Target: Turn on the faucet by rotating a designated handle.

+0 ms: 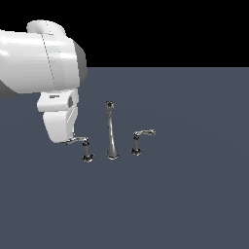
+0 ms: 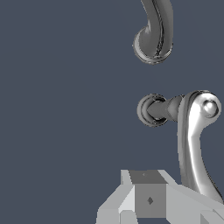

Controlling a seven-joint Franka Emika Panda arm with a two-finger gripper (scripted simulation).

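Observation:
The chrome faucet stands on the grey floor, its tall thin spout (image 1: 111, 131) in the middle. The handle (image 1: 78, 141), a long, nearly level wavy lever on a short post (image 1: 87, 154), is on the exterior view's left. My gripper (image 1: 68, 140) hangs over the lever's outer end and seems to touch it. In the wrist view the handle (image 2: 191, 144) runs beside my grey gripper (image 2: 148, 199), with its post (image 2: 155, 110) and the spout base (image 2: 153, 37) beyond. The frames do not show how the jaws stand.
A second, shorter lever handle (image 1: 144, 133), tilted slightly upward on its post (image 1: 135, 147), stands on the exterior view's right of the spout. My large white arm (image 1: 39, 61) fills the upper left of the exterior view. The floor (image 1: 185, 194) is plain grey.

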